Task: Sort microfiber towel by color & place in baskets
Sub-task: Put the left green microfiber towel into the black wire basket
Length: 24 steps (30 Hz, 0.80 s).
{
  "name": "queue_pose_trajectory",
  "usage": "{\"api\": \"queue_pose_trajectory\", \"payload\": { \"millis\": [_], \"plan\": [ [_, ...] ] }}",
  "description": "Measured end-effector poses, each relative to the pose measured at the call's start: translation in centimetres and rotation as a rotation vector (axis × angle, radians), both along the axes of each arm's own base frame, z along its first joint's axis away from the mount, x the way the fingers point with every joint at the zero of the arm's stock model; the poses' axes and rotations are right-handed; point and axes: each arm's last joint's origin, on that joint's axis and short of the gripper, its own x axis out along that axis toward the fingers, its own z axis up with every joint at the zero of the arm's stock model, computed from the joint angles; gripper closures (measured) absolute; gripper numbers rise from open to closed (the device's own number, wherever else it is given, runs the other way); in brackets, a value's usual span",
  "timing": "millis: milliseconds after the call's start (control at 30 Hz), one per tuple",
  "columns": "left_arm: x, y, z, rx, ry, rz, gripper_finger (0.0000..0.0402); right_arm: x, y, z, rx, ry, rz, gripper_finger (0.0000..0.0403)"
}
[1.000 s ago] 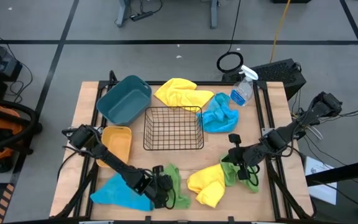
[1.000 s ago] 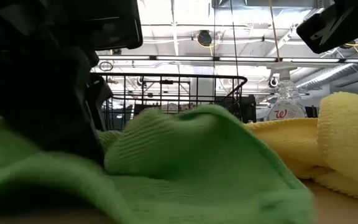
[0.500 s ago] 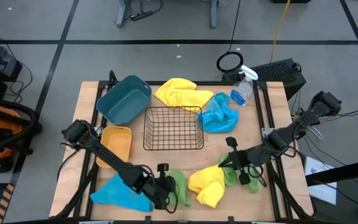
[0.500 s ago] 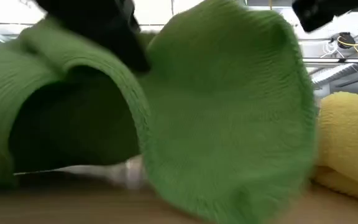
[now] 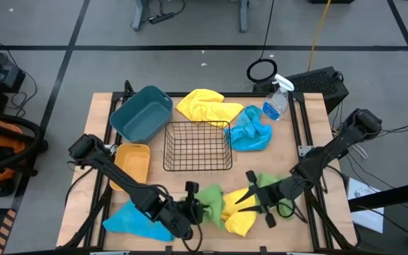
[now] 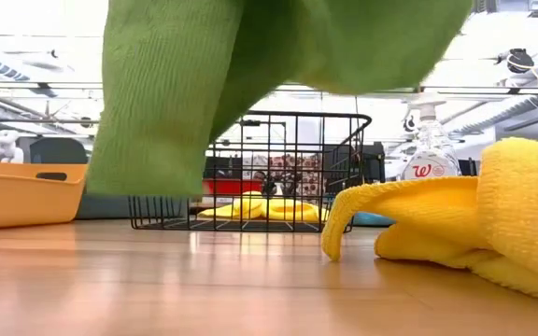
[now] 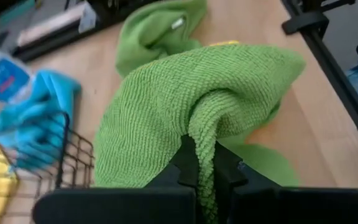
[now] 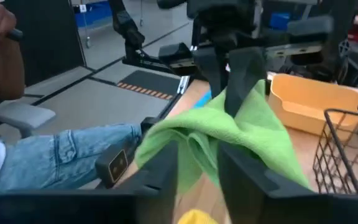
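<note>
My left gripper (image 5: 193,210) hangs near the table's front edge, shut on a green towel (image 5: 211,202). In the low view that green towel (image 6: 250,75) hangs above the tabletop. My right gripper (image 5: 250,198) stands open just right of it, over a yellow towel (image 5: 238,212), fingers level and pointing left. Its wrist view looks past its fingertips (image 8: 166,165) at the held green towel (image 8: 229,134). A second green towel (image 5: 273,184) lies under the right arm. Farther back stand the teal tub (image 5: 142,113), the black wire basket (image 5: 197,146) and the orange bin (image 5: 134,161). My left gripper pinches a bunched fold of the green towel (image 7: 199,134) between its two fingers, several layers thick. The fingers come from the table's left, slanting down. The towel droops slack around and below them, lifted clear of the table.
A yellow towel (image 5: 202,106) and a blue towel (image 5: 250,131) lie at the back, beside a clear spray bottle (image 5: 276,103). Another blue towel (image 5: 137,218) lies at the front left under the left arm. A person in jeans (image 8: 61,155) sits beyond the table's near side.
My left gripper has risen and rolled, and the green towel, which lay on the table, now hangs from it clear of the tabletop. My right gripper has gone toward the table's left, off the other green towel, and has tipped up nearly level.
</note>
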Motion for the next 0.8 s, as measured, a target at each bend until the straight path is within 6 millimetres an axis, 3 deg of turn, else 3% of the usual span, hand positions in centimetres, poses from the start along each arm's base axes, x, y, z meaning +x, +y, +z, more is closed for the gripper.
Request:
{"api": "queue_pose_trajectory", "payload": {
  "millis": [233,467,600,800],
  "plan": [
    [0.5,-0.2,2.1,0.092,-0.045,-0.063,0.0391,1.3,0.8,-0.6,0.039,-0.084,-0.037,0.0176],
    [0.7,-0.2,3.4,0.229,-0.07,-0.128,0.0391,1.9,0.4,-0.7,0.042,-0.115,-0.167,0.0078],
    [0.9,0.1,3.6,0.321,-0.074,-0.125,0.0391,2.0,0.3,-0.7,0.058,-0.11,-0.144,0.0053],
    [1.8,1.8,3.7,0.348,-0.076,-0.05,0.0391,2.0,0.3,-0.7,0.024,-0.124,-0.143,0.005]
  ]
}}
